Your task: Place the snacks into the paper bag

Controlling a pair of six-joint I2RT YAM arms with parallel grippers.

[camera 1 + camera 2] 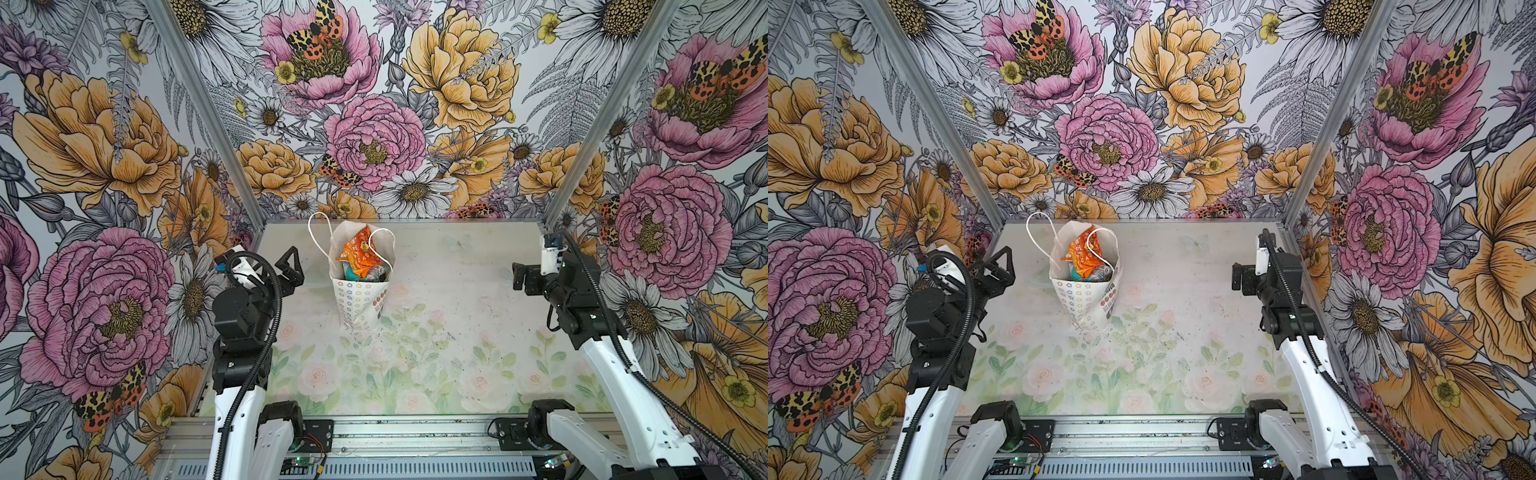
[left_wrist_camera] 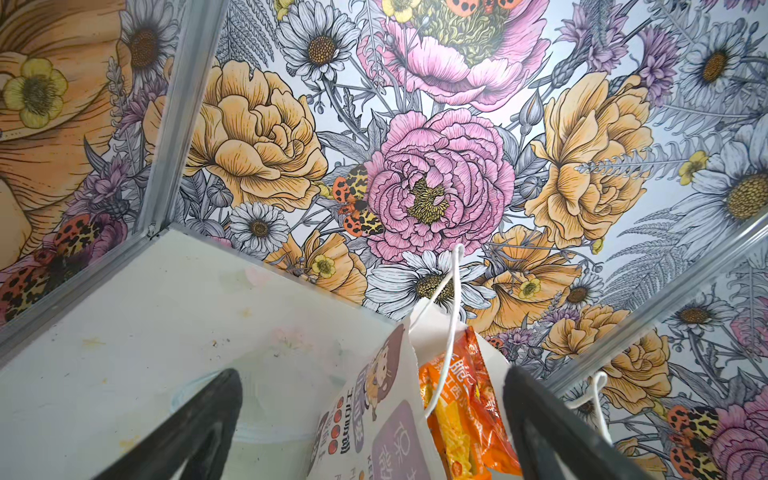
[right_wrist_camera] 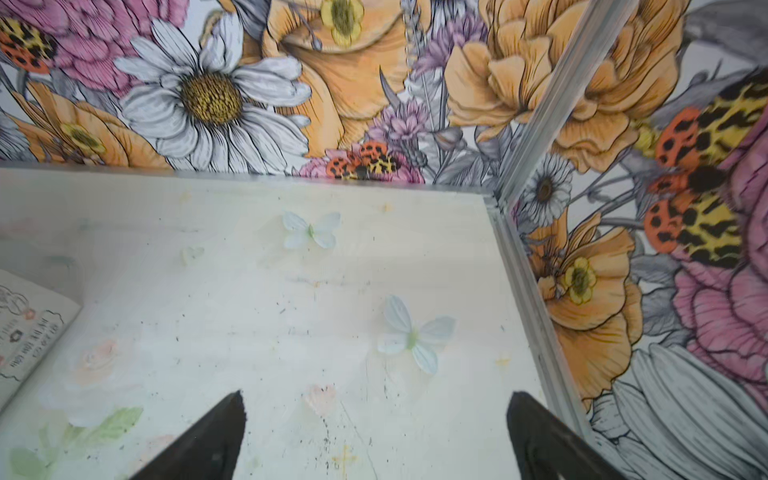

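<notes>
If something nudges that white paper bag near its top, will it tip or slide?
Probably tips: the paper bag stands tall on a narrow base, orange packet riding high. Thin walls would likely crumple; cord handles look floppy.

Brightness: bright and even in all four views.
Source: not visible; the light looks soft and diffuse.
Shadows: one faint shadow at the foot of the paper bag.
Glare: far end of the table is washed out.
Blur: wall is soft in the right wrist view.
Distortion: wide-angle stretch at the edges of both top views.
</notes>
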